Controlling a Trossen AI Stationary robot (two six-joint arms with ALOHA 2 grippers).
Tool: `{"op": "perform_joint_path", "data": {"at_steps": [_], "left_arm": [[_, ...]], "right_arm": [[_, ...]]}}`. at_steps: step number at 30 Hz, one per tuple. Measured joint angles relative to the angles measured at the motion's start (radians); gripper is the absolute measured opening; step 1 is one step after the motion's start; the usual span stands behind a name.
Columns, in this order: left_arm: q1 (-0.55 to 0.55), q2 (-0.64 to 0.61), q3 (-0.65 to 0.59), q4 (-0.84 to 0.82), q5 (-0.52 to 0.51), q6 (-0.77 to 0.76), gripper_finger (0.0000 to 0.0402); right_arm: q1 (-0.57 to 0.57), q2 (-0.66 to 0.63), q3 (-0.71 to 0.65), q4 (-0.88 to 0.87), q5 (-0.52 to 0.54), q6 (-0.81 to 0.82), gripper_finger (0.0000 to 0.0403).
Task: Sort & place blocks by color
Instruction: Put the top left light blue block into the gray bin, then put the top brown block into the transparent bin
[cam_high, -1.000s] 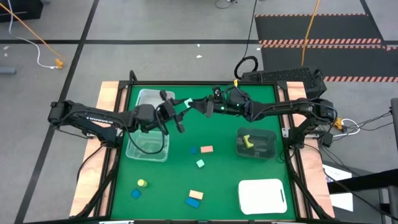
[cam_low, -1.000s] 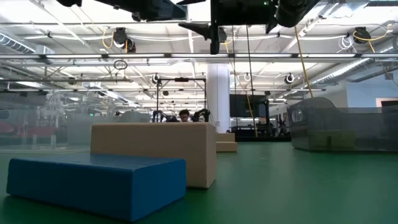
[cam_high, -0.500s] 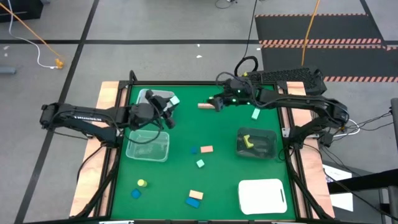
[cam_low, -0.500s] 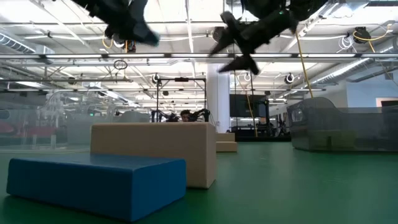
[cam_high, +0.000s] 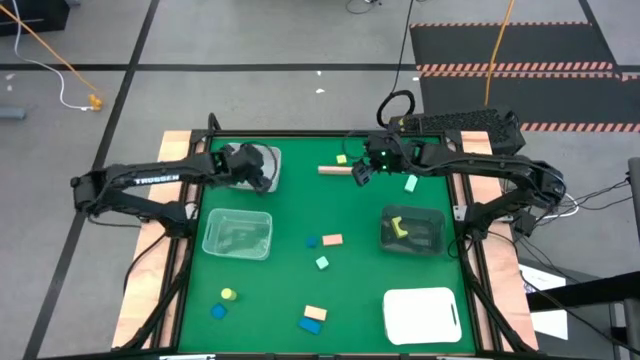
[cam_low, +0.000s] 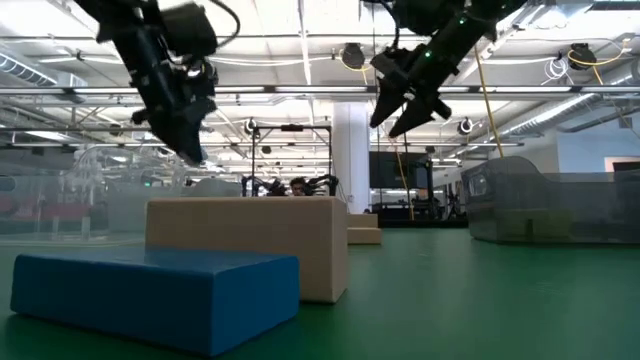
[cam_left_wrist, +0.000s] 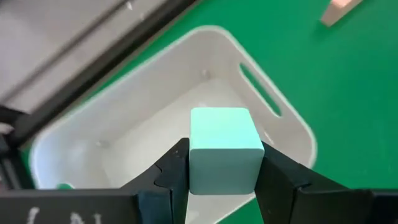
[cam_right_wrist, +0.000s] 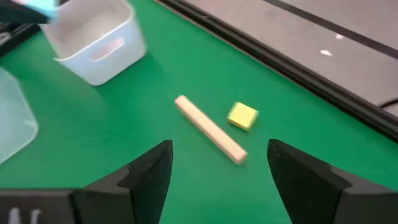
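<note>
**Inspector:** The left gripper (cam_left_wrist: 221, 171) was clamped on a smooth mint cube (cam_left_wrist: 222, 149), held above the white bin (cam_left_wrist: 292, 127), a rounded tub with a slotted handle.

**Clerk:** And the right gripper (cam_right_wrist: 217, 165)?

**Inspector:** Fingers spread wide and empty, above a tan stick (cam_right_wrist: 209, 129) lying beside a yellow cube (cam_right_wrist: 242, 116) on green matting (cam_high: 360, 270).
</note>
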Motion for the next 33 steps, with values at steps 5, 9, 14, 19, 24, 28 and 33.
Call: {"op": "perform_joint_path", "data": {"at_steps": [5, 9, 14, 19, 24, 28, 33], "left_arm": [[0.080, 0.072, 0.000, -0.006, 0.050, -0.025, 0.0135], [0.125, 0.104, 0.000, -0.007, 0.052, -0.026, 0.0137], [0.163, 0.113, 0.000, -0.019, 0.051, -0.031, 0.0219], [0.183, 0.113, 0.000, -0.021, 0.057, 0.005, 0.0273], [0.184, 0.112, 0.000, -0.024, 0.096, 0.011, 0.0281], [0.184, 0.103, 0.000, -0.023, 0.162, 0.033, 0.0274], [0.184, 0.099, 0.000, -0.021, 0.190, 0.035, 0.0261]], "right_arm": [[0.020, 0.075, 0.000, 0.091, 0.002, -0.097, 0.0254], [0.024, 0.133, 0.000, 0.182, 0.000, -0.145, 0.0254], [0.023, 0.199, 0.000, 0.234, 0.002, -0.138, 0.0254], [0.027, 0.262, 0.000, 0.269, 0.005, -0.172, 0.0254], [0.027, 0.331, 0.000, 0.297, 0.006, -0.222, 0.0254], [0.027, 0.380, 0.000, 0.293, 0.006, -0.306, 0.0254], [0.027, 0.396, 0.000, 0.295, 0.097, -0.408, 0.0254]]}}
